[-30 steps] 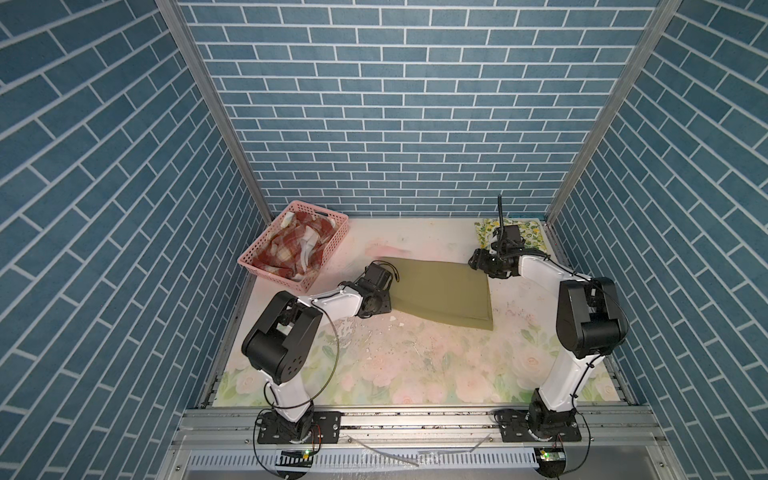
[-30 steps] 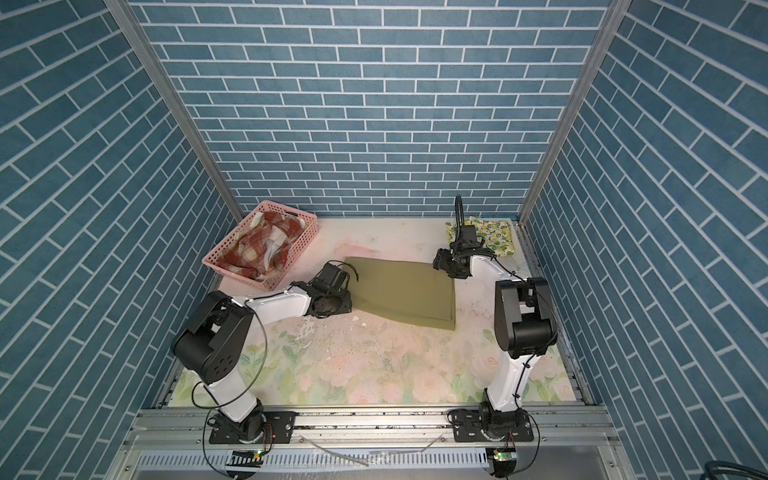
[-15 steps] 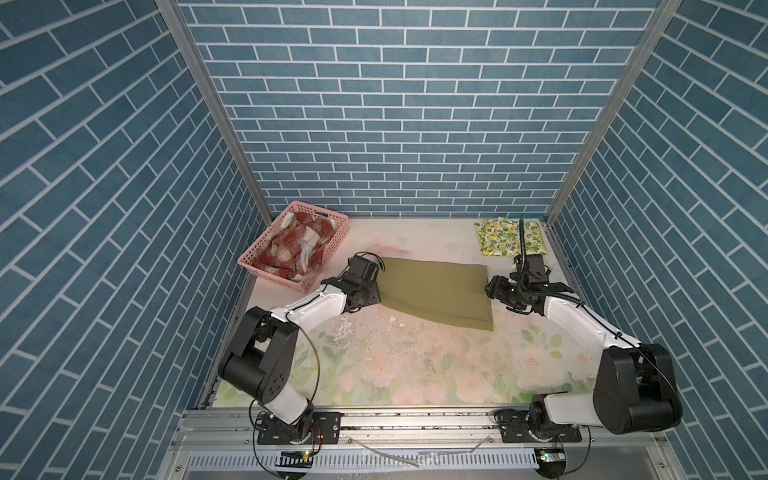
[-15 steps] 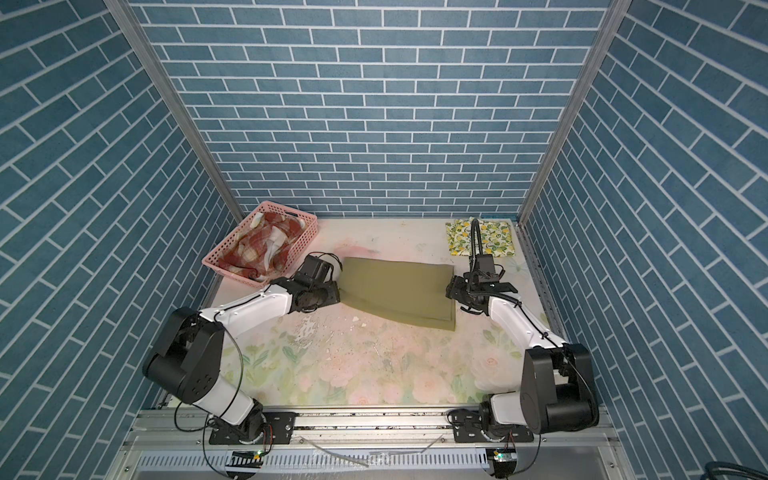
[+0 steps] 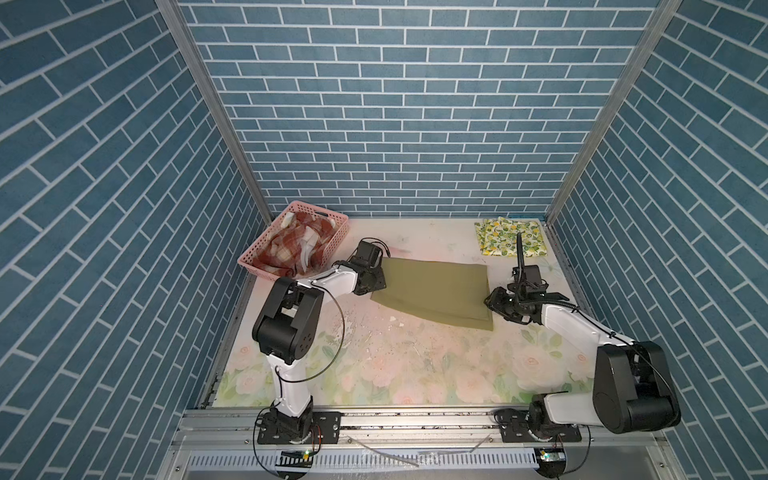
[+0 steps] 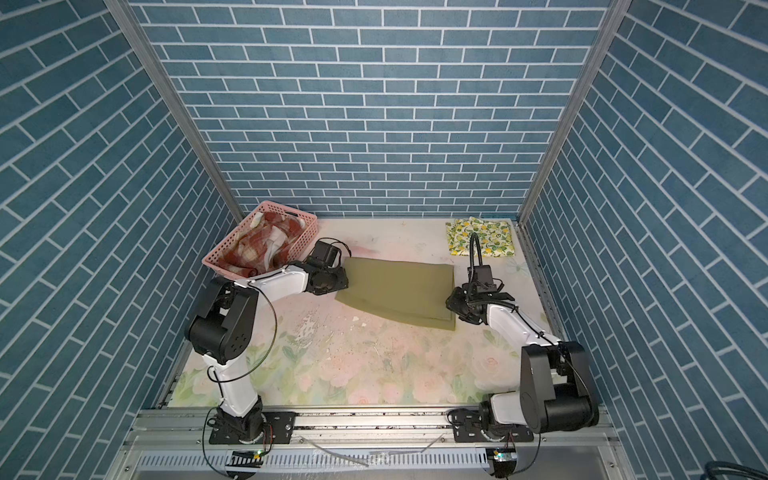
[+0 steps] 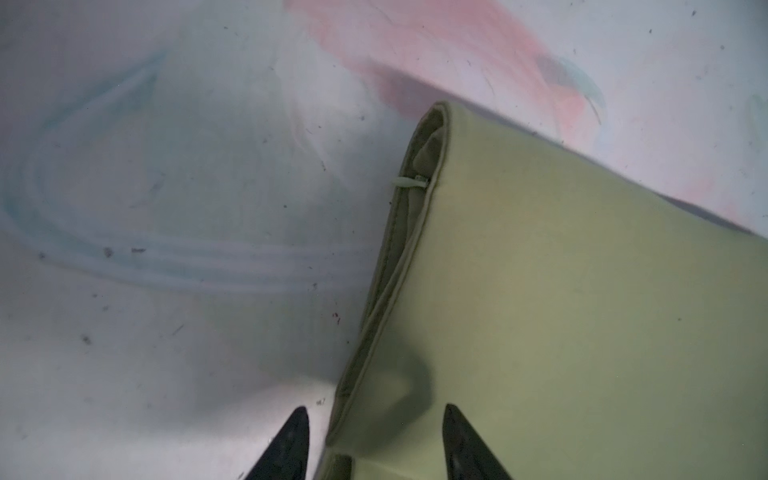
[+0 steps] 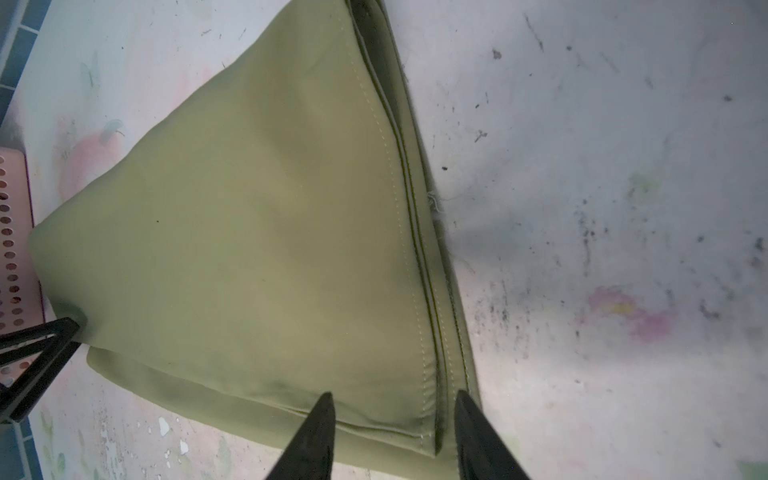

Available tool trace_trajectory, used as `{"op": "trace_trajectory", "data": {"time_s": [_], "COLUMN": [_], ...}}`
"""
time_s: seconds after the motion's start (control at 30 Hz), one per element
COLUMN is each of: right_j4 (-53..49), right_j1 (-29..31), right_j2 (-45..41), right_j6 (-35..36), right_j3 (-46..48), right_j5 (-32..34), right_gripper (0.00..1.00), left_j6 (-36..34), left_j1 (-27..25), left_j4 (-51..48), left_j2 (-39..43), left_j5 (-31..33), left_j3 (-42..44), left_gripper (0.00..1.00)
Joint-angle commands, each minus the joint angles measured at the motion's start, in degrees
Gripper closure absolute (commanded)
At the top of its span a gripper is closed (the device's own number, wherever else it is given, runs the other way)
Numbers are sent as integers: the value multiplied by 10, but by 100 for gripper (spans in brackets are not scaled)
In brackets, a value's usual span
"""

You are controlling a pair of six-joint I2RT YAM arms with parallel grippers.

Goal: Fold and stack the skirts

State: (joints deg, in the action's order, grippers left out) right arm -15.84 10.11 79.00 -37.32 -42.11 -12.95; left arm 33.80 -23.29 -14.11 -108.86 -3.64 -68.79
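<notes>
Left to right: pink perforated plastic basket (image 5: 262,232) holds the crumpled rust-red and cream plaid skirt (image 5: 291,245). Left gripper (image 7: 376,419), jaws apart, straddles the narrow end of the folded plain olive green skirt (image 5: 432,291), which lies mid-table, long axis left-right. Right gripper (image 8: 392,407), jaws apart, straddles its wide end. Folded lemon-print skirt (image 5: 509,237) lies at back right.

The table covering (image 5: 395,365), a faded rose print, carries three items. An olive green skirt (image 5: 436,291) lies folded flat near the middle. A lemon-print skirt (image 5: 509,237) lies folded at the far right corner. A pink basket (image 5: 248,261) stands at the far left corner. White flecks (image 5: 392,319) and dark specks mark the covering in front of the olive green skirt.
</notes>
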Motion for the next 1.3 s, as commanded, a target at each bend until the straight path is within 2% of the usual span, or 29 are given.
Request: {"op": "trace_trajectory", "data": {"time_s": [0.0, 0.23, 0.4, 0.47, 0.83, 1.03, 1.07, 1.13, 1.27], "right_j4": [13, 22, 26, 27, 3, -48, -56, -70, -72], "right_j1": [3, 17, 31, 36, 38, 37, 37, 37, 37], "right_j2": [18, 53, 78, 81, 61, 39, 33, 22, 12], "right_j6": [-14, -15, -17, -18, -8, 14, 16, 18, 11], "right_j3": [1, -7, -8, -4, -15, -43, -44, -41, -23], "right_j5": [-13, -11, -9, -5, 22, 47, 53, 61, 53], "right_gripper": [55, 61, 66, 68, 100, 100, 95, 77, 57], "left_j6": [-18, -25, -29, -29, -32, -36, -36, -37, -34], "left_j1": [4, 4, 4, 4, 4, 4, 4, 4, 4], "left_j4": [10, 6, 1, 1, -9, -19, -21, -20, -13], "left_j2": [-12, -3, 6, 9, 27, 34, 34, 35, 32], "left_j5": [-4, 3, 5, 5, 2, 2, 3, 3, -2], "left_j3": [-15, -19, -21, -23, -39, -44, -45, -43, -36], "left_gripper": [55, 88, 99, 100, 100, 100, 100, 100, 100]}}
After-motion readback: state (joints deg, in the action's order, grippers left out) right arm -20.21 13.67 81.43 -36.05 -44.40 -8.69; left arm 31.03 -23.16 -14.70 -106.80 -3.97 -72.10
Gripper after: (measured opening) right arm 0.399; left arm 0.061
